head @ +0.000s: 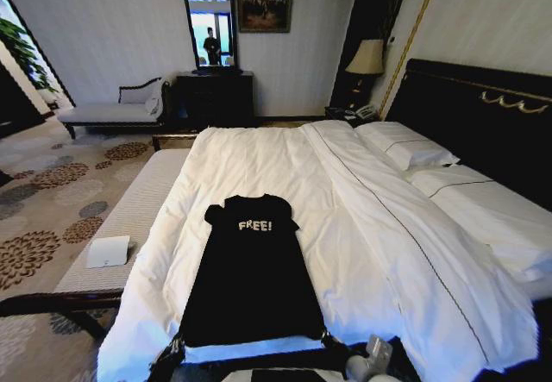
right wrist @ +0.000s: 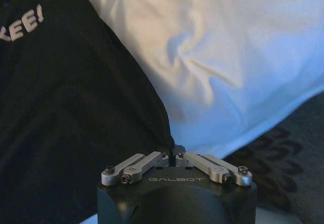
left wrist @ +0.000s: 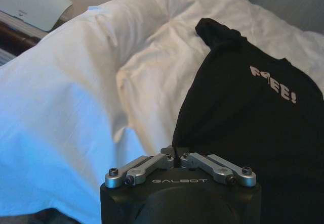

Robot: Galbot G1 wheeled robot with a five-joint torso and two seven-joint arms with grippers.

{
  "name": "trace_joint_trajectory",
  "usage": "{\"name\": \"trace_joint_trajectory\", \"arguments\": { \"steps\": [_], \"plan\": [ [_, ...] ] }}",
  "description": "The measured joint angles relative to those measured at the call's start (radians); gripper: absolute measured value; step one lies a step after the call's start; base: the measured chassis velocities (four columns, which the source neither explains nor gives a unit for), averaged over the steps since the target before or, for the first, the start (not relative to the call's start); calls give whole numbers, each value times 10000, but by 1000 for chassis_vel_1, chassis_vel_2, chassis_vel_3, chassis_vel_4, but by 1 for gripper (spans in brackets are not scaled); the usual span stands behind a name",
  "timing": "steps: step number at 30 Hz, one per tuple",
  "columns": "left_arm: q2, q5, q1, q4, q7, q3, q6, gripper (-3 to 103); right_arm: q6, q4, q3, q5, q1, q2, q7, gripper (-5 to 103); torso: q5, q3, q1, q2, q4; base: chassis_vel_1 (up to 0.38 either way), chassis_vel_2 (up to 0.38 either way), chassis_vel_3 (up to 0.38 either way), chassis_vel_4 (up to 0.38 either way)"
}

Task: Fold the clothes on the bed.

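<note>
Both grippers pinch T-shirt hem corners — left, right.

left pincer clamping black t-shirt

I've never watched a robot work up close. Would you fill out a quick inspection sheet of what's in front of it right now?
Surface: the bed, white duvet, lightly rumpled.
Job's things: the black T-shirt lies flat near the bed's foot, "FREE!" lettering up, sleeves sticking out.
Clutter: white card on the bench beside the bed.
Grippers: left gripper shut on the shirt's hem corner; right gripper shut on the other hem corner.
Cables: nothing seen.
Surroundings: pillows, dark headboard, lamp, dresser with mirror, grey chaise, patterned carpet.
</note>
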Motion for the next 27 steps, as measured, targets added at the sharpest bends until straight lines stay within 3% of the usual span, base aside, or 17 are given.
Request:
{"name": "trace_joint_trajectory", "arguments": {
  "steps": [10, 18, 21, 23, 25, 27],
  "plan": [
    [-3, 235, 88, 481, -24, 188, -306, 1, -85, -70, -237, -284, -74, 59, 23, 1, 0, 1, 0, -1, 0, 0, 0, 0, 0],
    [49, 551, -637, 888, -631, 630, 61, 0, 249, -467, -370, -553, 148, 142, -248, 1, 1, 1, 0, -1, 0, 0, 0, 0, 0],
    [84, 1120, -835, 1023, -802, 825, 177, 15, 261, -551, -424, -498, 292, 198, -248, -2, 1, 1, 0, -1, 1, 0, 0, 0, 0],
    [134, 1455, -910, 1092, -916, 968, 192, 26, 271, -640, -432, -533, 374, 200, -208, 9, 1, 1, 0, -1, 0, 0, 0, 0, 0],
    [139, 1497, -915, 1101, -931, 980, 193, 26, 271, -649, -432, -543, 383, 200, -191, 9, 1, 1, 0, -1, 0, 0, 0, 0, 0],
    [168, 1624, -928, 1154, -1011, 987, 186, 36, 266, -644, -400, -636, 370, 191, -50, 19, 1, 2, 0, -1, 1, 0, 0, 0, 0]
  ]
}}
